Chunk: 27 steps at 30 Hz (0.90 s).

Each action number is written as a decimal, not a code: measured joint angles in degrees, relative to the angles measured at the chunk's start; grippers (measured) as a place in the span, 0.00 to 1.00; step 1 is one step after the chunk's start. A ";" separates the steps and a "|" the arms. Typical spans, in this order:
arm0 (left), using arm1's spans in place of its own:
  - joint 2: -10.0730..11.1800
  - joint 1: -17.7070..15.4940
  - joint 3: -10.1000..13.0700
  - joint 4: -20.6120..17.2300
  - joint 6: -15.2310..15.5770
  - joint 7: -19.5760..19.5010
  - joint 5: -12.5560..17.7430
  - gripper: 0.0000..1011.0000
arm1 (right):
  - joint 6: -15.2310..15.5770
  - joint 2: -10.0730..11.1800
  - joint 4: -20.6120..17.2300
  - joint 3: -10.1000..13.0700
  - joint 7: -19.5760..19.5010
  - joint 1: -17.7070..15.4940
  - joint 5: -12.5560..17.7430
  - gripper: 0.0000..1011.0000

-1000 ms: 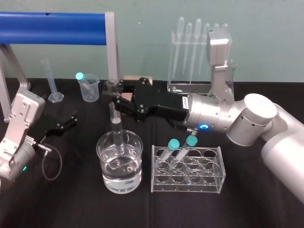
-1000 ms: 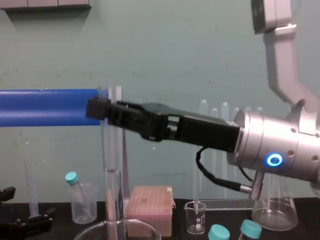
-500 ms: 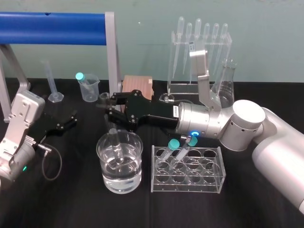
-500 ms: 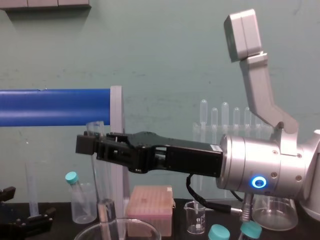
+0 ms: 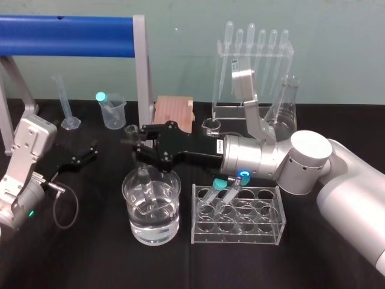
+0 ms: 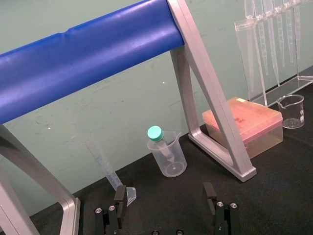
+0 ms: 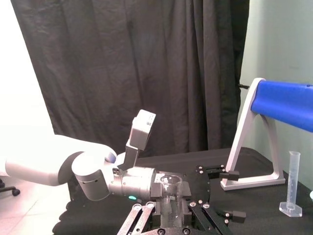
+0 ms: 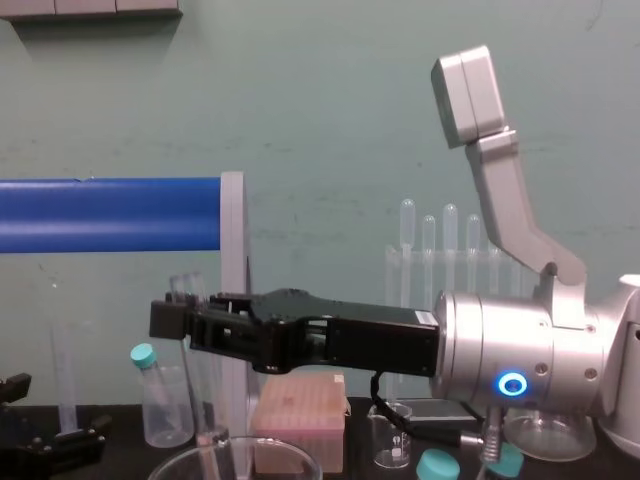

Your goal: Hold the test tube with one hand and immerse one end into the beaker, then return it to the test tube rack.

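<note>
The test tube (image 5: 144,180) leans in my right gripper (image 5: 133,144), which is shut on its upper part. Its open top (image 5: 130,128) sticks out above the black fingers, and its round lower end is down inside the beaker (image 5: 153,232), a wide clear vessel partly filled with clear liquid. In the chest view the tube (image 8: 200,400) runs down from the gripper (image 8: 185,318) behind the beaker's rim (image 8: 290,452). The clear test tube rack (image 5: 237,232) stands just right of the beaker. My left gripper (image 5: 84,153) rests open at the table's left, fingers apart (image 6: 165,192).
Two teal-capped tubes (image 5: 219,183) lean in the rack. At the back stand a plastic beaker with a capped tube (image 5: 112,111), a measuring cylinder (image 5: 66,105), a pink box (image 5: 174,111), a small glass beaker (image 5: 212,125), a pipette stand (image 5: 252,66) and a conical flask (image 5: 287,105). A blue bar (image 5: 66,36) spans overhead on the left.
My right gripper has come down with the test tube, sinking its lower end deeper into the beaker. The right arm's elbow has swung lower. The left arm has not moved.
</note>
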 joint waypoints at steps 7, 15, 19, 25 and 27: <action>0.00 0.00 0.00 0.00 0.00 0.00 0.00 0.99 | 0.35 -0.23 0.65 -0.01 0.05 0.04 -0.22 0.22; 0.00 0.00 0.00 0.00 0.00 0.00 0.00 0.99 | 0.36 -0.20 0.65 0.08 0.05 0.02 -0.31 0.22; 0.00 0.00 0.00 0.00 0.00 0.00 0.00 0.99 | 0.37 -0.20 0.64 0.08 0.07 0.01 -0.31 0.22; 0.00 0.00 0.00 0.00 0.00 0.00 0.00 0.99 | 0.37 -0.20 0.61 0.08 0.09 0.01 -0.31 0.22; 0.00 0.00 0.00 0.00 0.00 0.00 0.00 0.99 | 0.36 -0.20 0.61 0.08 0.09 0.01 -0.30 0.22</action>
